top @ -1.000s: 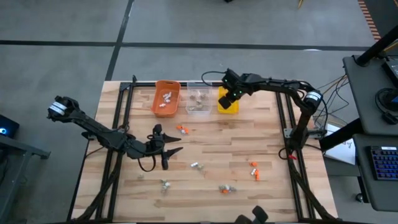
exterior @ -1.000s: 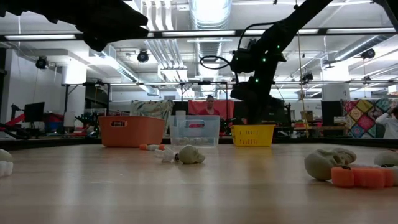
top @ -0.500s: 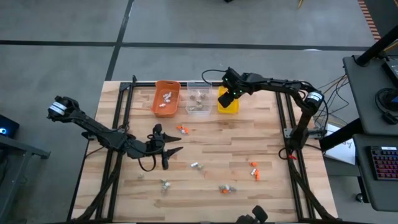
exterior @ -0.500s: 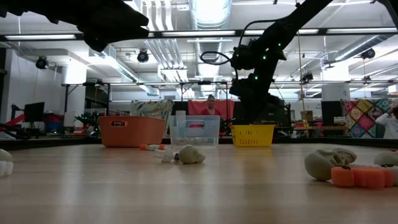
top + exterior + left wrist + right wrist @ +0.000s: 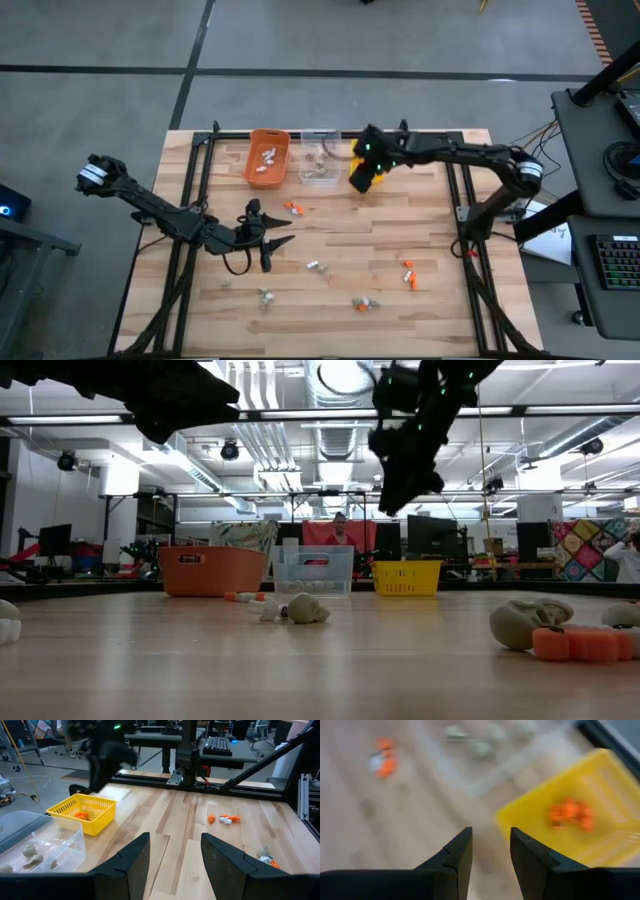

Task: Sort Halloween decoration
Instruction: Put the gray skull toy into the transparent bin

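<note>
Small Halloween trinkets lie loose on the wooden table: an orange pair (image 5: 292,208), a pale one (image 5: 314,266), a grey one (image 5: 265,295), an orange-and-grey cluster (image 5: 363,303) and orange ones (image 5: 408,270). At the far edge stand an orange bin (image 5: 268,158), a clear bin (image 5: 320,160) and a yellow bin (image 5: 368,178) holding orange trinkets (image 5: 570,815). My right gripper (image 5: 490,845) hangs open and empty, high over the yellow bin's near edge (image 5: 405,460). My left gripper (image 5: 175,850) waits open and empty over the table's left middle (image 5: 278,245).
Dark frame rails (image 5: 200,190) run along the table's left and right sides and its far edge. The open wood between the bins and the scattered trinkets is bare around the table's middle (image 5: 350,235). A person stands in the room far behind the bins (image 5: 338,530).
My right gripper has risen from close above the yellow bin and swung a little toward the table's near edge and left, tipping as it went. The left arm and the trinkets on the table have stayed put.
</note>
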Motion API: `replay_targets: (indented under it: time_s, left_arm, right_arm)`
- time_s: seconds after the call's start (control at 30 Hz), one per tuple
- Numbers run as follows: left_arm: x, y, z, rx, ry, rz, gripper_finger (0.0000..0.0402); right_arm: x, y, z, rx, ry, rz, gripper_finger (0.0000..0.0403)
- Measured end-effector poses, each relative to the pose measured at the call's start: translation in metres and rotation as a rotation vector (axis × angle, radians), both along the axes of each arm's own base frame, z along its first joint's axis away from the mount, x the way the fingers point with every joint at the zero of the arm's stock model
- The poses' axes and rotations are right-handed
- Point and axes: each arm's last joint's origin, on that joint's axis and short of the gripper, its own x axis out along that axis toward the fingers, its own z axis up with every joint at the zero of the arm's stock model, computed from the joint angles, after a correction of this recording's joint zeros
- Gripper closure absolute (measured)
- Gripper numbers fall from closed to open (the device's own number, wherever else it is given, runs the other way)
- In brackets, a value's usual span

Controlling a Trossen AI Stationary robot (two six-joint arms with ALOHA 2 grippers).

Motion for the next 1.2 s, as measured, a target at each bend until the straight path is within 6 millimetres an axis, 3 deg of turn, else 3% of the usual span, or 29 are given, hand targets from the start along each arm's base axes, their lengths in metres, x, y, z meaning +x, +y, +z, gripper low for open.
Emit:
replay_targets:
  time_s: [0.33, 0.57, 0.93, 1.2]
  left_arm:
    - [0.001, -0.001, -0.003, 0.010, 0.014, -0.001, 0.0242]
    - [0.007, -0.003, -0.013, 0.025, 0.049, -0.006, 0.0242]
    - [0.017, -0.013, -0.036, 0.009, 0.146, -0.160, 0.0242]
    - [0.026, -0.019, -0.053, -0.014, 0.165, -0.180, 0.0242]
  right_arm:
    - [0.021, 0.098, 0.005, -0.009, -0.047, 0.292, 0.0293]
    - [0.016, 0.150, -0.006, 0.037, -0.014, 0.400, 0.0290]
    - [0.008, 0.189, -0.023, 0.072, -0.013, 0.471, 0.0297]
    - [0.013, 0.198, -0.040, -0.005, -0.199, 0.524, 0.0296]
